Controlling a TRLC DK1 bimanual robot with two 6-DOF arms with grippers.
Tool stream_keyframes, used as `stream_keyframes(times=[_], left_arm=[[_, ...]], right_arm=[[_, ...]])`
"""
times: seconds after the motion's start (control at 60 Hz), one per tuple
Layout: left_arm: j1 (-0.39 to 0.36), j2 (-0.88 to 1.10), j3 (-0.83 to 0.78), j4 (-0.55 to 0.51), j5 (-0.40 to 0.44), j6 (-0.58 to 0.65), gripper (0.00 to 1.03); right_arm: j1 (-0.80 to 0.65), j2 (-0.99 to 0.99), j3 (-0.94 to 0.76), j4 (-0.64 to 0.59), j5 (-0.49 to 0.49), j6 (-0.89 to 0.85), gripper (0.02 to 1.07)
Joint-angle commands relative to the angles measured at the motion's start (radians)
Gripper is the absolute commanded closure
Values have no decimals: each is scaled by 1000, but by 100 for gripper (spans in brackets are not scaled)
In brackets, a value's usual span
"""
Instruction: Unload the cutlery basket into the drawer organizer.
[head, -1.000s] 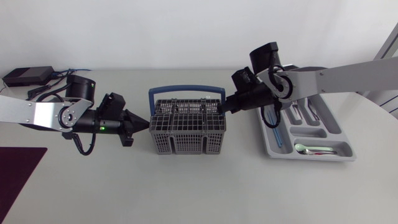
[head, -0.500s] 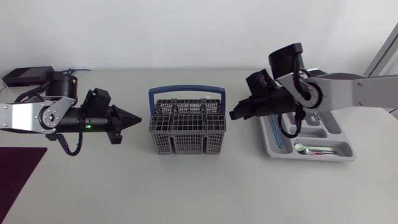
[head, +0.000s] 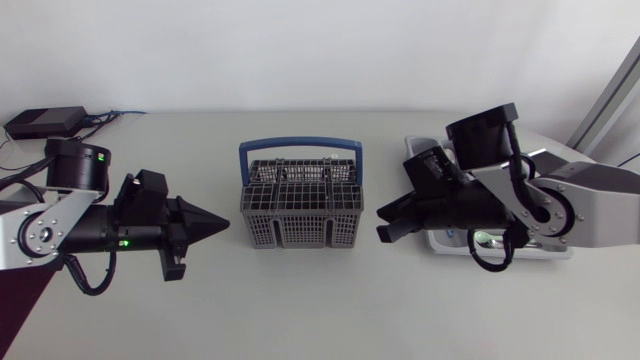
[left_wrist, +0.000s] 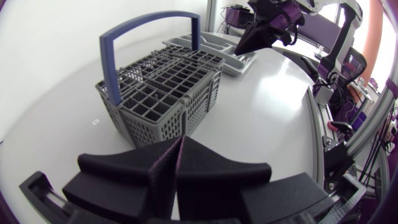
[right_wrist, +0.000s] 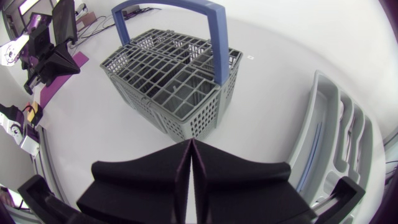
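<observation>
Standing upright near the middle of the surface (head: 320, 310), the cutlery basket (head: 302, 205) shows you its grey lattice walls and a blue handle (head: 300, 148) arched over the top. Your left hand (head: 215, 222) lies to one side of it, fingers clenched together to a point and grasping nothing, its tip aimed at the basket but apart from it. Your right hand (head: 383, 224) sits on the opposite side, likewise clenched on nothing and clear of the basket. The drawer organizer (right_wrist: 339, 124) lies just beside the right hand, largely covered by that arm in the head view. A blue piece (right_wrist: 311, 152) rests in one of its long compartments. The basket looks empty.
</observation>
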Motion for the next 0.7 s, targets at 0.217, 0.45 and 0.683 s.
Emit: stream_keyframes(times=[0.217,0.45,0.683], left_arm=[[-75,74,6,58,-20,-2,78],[-90,173,56,110,-42,-19,78],[-90,207,93,117,-43,-28,78]], right_arm=[[60,26,-2,5,32,37,102],[68,74,17,38,32,45,102],[77,129,50,65,35,52,102]])
